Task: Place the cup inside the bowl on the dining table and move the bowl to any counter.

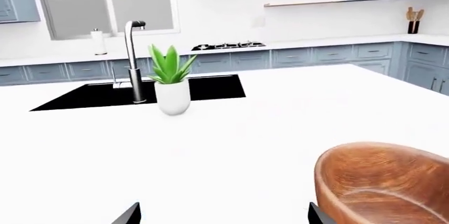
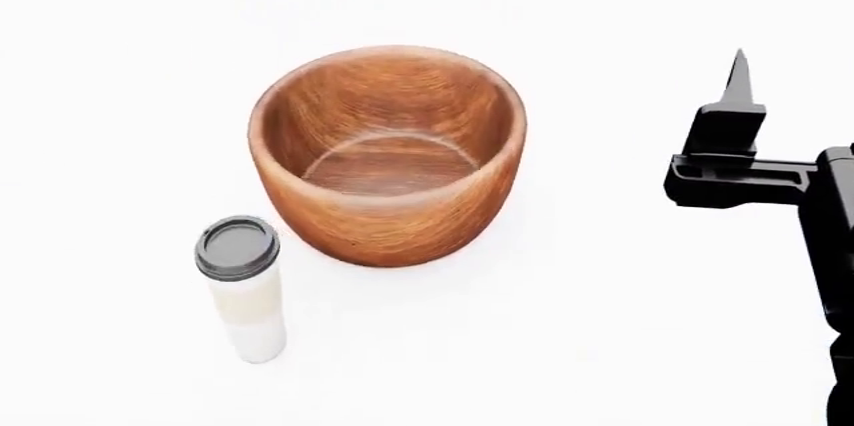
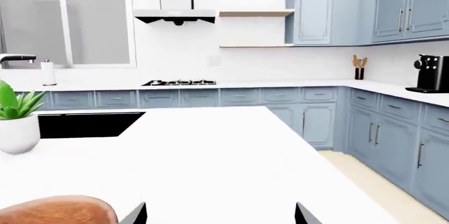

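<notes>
**Both grippers empty, cup standing outside the bowl**

Right gripper (image 2: 738,81) hangs over the dining table (image 2: 641,346) to the right of the bowl (image 2: 387,156), well apart from it; its wrist view shows two dark fingertips (image 3: 136,214) spread wide with nothing between them. Left gripper (image 1: 223,214) is likewise spread and empty in its own wrist view, with the bowl's rim just beside one fingertip. The bowl stands upright and empty on the white top. The cup (image 2: 243,286) stands upright near the bowl's front left side, lid on. Farther off are a potted plant (image 1: 171,82), a tap (image 1: 134,61) and a dark sink (image 1: 98,93).
</notes>
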Available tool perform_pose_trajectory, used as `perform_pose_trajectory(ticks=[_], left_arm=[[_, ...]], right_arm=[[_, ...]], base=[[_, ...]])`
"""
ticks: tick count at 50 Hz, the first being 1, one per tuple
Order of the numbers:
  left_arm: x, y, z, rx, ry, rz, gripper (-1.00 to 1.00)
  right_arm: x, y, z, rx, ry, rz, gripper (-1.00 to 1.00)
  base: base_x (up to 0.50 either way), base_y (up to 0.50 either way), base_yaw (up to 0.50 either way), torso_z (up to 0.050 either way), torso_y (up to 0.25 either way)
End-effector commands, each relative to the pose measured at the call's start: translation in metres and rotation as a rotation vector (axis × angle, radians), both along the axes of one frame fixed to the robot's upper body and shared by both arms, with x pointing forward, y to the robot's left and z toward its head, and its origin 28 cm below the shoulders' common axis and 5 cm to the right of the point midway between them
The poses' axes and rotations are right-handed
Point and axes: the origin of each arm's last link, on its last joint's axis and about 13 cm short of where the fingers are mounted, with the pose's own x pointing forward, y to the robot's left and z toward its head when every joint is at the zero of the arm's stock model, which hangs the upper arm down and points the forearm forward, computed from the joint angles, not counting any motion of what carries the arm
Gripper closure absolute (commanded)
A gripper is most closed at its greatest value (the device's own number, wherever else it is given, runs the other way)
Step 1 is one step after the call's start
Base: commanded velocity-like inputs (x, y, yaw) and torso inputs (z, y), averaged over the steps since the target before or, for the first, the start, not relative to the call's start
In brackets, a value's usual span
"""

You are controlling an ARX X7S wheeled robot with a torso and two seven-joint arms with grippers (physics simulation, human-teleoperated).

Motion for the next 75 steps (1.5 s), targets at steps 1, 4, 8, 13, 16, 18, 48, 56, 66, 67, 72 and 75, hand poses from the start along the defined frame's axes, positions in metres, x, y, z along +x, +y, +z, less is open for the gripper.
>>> perform_pose_trajectory(ticks=[1,4,8,13,16,18,48,56,66,67,72,75], left_arm=[[-0.001,0.000,0.001,0.002,-0.004,-0.003,-1.00],[0.000,-0.001,0.001,0.004,-0.002,-0.005,-1.00],[-0.001,-0.001,0.002,0.005,-0.002,-0.006,-1.00],[-0.003,0.002,0.002,-0.003,-0.001,-0.009,-1.00],[-0.002,0.000,0.001,-0.001,-0.001,-0.010,-1.00],[-0.002,0.001,0.000,-0.002,0.001,-0.009,-1.00],[-0.057,0.015,0.019,-0.006,-0.007,-0.439,-1.00],[-0.091,0.013,0.036,-0.004,0.056,-0.695,-1.00],[-0.091,0.001,0.016,0.012,0.163,-0.846,-1.00],[-0.090,-0.002,0.015,0.022,0.183,-0.841,-1.00],[-0.096,-0.013,0.009,0.067,0.264,-0.930,-1.00],[-0.103,-0.016,0.004,0.161,0.321,-0.944,-1.00]], right_arm=[[0.000,0.001,-0.001,0.004,0.001,0.011,-1.00],[0.000,0.001,-0.001,0.004,0.000,0.014,-1.00],[0.000,0.001,-0.001,0.004,0.003,0.020,-1.00],[0.000,0.002,0.004,-0.002,-0.004,0.026,-1.00],[0.000,0.003,0.004,0.001,-0.005,0.032,-1.00],[0.001,0.004,0.003,0.001,-0.001,0.035,-1.00],[0.001,0.007,-0.004,-0.009,0.028,0.074,-1.00],[0.003,0.008,-0.006,-0.024,0.038,0.080,-1.00],[0.003,0.009,-0.010,-0.019,0.042,0.083,-1.00],[0.003,0.009,-0.009,-0.021,0.043,0.085,-1.00],[0.003,0.010,-0.011,-0.023,0.047,0.090,-1.00],[0.003,0.010,-0.012,-0.022,0.049,0.090,-1.00]], base=[[0.50,0.00,0.00,0.000,0.000],[0.50,0.00,0.00,0.000,0.003],[0.50,0.00,0.00,0.000,0.000],[0.50,0.00,0.00,0.000,0.002],[0.50,0.00,0.00,0.000,0.000],[0.50,0.00,0.00,0.000,0.000],[0.18,0.00,0.00,0.000,0.001],[0.00,0.00,0.00,0.000,0.000],[0.00,0.00,0.00,0.000,0.000],[0.00,0.00,0.00,0.000,0.000],[0.00,0.00,0.00,0.000,0.000],[0.00,0.00,0.00,0.000,0.000]])
